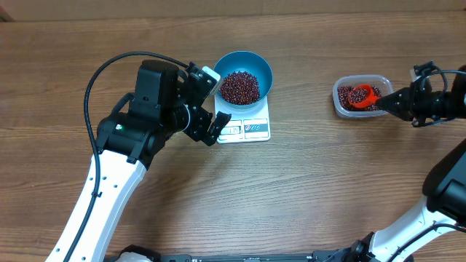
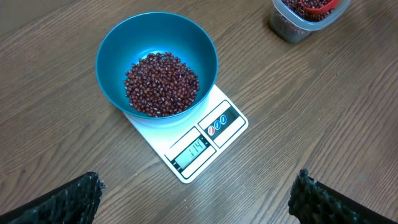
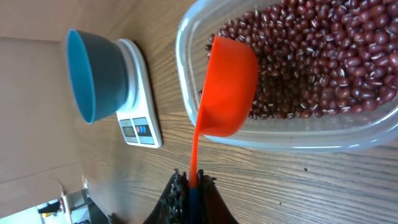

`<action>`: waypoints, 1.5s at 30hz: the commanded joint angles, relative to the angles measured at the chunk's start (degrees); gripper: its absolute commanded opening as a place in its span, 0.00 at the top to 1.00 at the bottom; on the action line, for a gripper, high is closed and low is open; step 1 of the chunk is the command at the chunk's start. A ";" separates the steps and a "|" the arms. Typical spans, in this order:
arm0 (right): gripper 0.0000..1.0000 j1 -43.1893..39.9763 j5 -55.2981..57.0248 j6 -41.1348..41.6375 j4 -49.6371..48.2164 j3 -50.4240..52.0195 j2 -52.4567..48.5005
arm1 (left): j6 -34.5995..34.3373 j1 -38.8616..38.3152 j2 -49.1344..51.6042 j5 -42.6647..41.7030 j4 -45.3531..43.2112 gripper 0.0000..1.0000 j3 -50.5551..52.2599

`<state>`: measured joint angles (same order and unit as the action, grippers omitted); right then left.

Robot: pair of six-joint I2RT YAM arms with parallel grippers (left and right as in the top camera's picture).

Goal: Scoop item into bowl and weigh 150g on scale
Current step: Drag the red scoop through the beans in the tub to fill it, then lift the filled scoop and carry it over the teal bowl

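The blue bowl stands on the white scale and holds a heap of red-brown beans. From the left wrist I see the bowl, its beans and the scale with its display lit. My left gripper hovers open beside the scale's left side, its fingertips wide apart with nothing between them. My right gripper is shut on the handle of an orange scoop. The scoop's cup is just above the clear tub of beans.
The tub stands on the wooden table about a hand's width right of the scale and bowl. The left arm's black body and cable lie left of the scale.
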<state>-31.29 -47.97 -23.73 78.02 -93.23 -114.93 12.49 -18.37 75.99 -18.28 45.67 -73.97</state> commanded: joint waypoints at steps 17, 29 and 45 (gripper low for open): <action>0.96 5.29 -10.19 -6.84 3.65 -2.03 6.88 | 1.25 -0.02 -0.68 -0.79 -0.02 0.00 -0.76; 0.96 25.51 -7.32 10.34 -9.46 -6.40 9.29 | 1.25 -0.02 -0.68 -0.79 -0.02 0.00 -0.76; 0.96 47.58 29.03 23.96 -22.01 -6.60 9.29 | 1.25 -0.02 -0.68 -0.79 -0.02 0.00 -0.76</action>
<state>14.74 -28.29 -1.43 56.51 -98.28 -107.20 12.47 -18.37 75.99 -18.28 45.67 -73.97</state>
